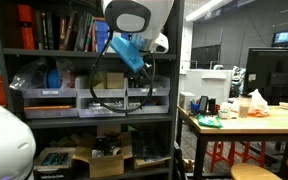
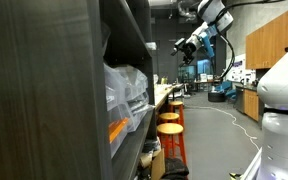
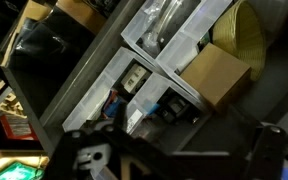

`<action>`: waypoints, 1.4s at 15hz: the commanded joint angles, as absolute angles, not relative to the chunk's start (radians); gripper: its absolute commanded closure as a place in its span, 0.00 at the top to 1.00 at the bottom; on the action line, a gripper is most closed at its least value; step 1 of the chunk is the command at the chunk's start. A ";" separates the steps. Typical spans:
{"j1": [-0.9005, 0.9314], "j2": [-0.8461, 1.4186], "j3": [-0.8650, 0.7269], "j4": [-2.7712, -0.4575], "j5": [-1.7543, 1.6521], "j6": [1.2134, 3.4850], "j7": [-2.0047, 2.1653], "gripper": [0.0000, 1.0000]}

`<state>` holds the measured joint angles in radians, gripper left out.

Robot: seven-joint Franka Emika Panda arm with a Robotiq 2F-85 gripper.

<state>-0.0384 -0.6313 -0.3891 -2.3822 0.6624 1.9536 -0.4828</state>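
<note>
**Item: gripper** (image 1: 144, 66). Robotiq pincer on a white Panda arm with a blue wrist section. The jaws are spread to their widest and hold nothing. It hangs in the air in front of the upper part of a dark shelving unit (image 1: 84, 118). It is also seen high up and away from the shelf face in an exterior view (image 2: 184, 50). In the wrist view (image 3: 179, 158) only its dark fingers show, along the lower edge.

**Nearest: clear plastic bins** (image 1: 104, 98). They stand in a row on the middle shelf, below the pincer and clear of it. In the wrist view one bin (image 3: 169, 35) holds small items that are too blurred to name.

**Adjoining:**
- Cardboard box (image 3: 219, 75), inside one of the bins.
- Books (image 1: 69, 30), upright on the top shelf.
- Open cartons (image 1: 104, 160), on the bottom shelf.

**Surroundings:**
- Wooden table (image 1: 269, 122), cluttered, right next to the shelving.
- Orange stools (image 2: 169, 125), lined up along a counter.
</note>
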 commanded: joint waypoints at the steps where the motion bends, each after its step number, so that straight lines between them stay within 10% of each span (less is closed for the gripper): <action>1: -0.062 -0.625 -0.373 -2.380 0.673 1.944 -0.491 1.00; 21: -0.045 -0.440 -0.337 -2.204 1.158 1.882 -0.630 1.00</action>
<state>-0.0085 -0.4950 -0.3435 -2.2675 1.0939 1.9301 -0.5917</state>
